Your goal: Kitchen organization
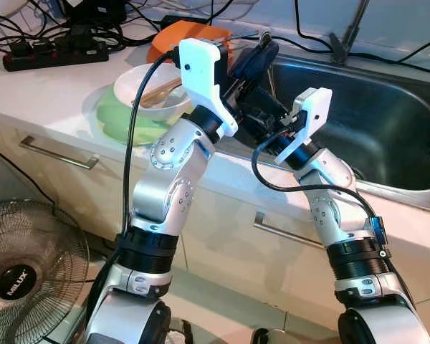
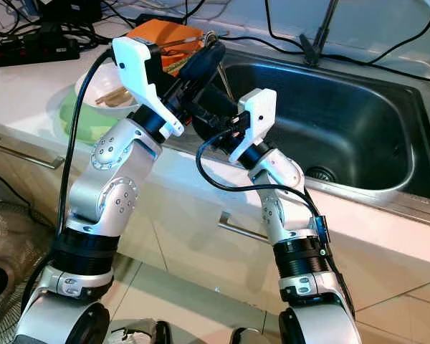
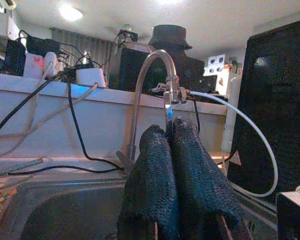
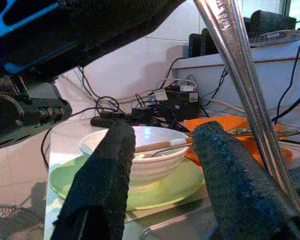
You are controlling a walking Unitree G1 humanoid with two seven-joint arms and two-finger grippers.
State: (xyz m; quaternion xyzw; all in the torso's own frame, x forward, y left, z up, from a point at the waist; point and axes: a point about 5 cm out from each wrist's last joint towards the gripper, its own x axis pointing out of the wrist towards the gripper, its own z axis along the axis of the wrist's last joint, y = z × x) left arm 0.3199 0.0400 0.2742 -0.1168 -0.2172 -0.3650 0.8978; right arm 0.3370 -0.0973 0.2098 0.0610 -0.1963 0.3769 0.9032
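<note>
My left gripper (image 1: 264, 51) is raised over the left rim of the steel sink (image 1: 387, 136), shut on a thin metal utensil (image 4: 240, 65) whose shiny handle slants down past my other hand. In the left wrist view the handle's tip (image 3: 168, 114) pokes out between the closed fingers (image 3: 190, 170). My right gripper (image 4: 165, 134) hovers just below it at the sink's edge, open and holding nothing. A white bowl (image 1: 150, 89) with chopsticks sits on a green plate (image 1: 115, 122) on the counter. Behind it an orange plate (image 1: 173, 37) holds more utensils.
A curved faucet (image 3: 150, 70) rises at the sink's back. A power strip (image 1: 54, 54) and tangled cables lie on the counter's far left. Drawer handles (image 1: 57, 152) line the cabinet front, and a floor fan (image 1: 21, 269) stands at lower left.
</note>
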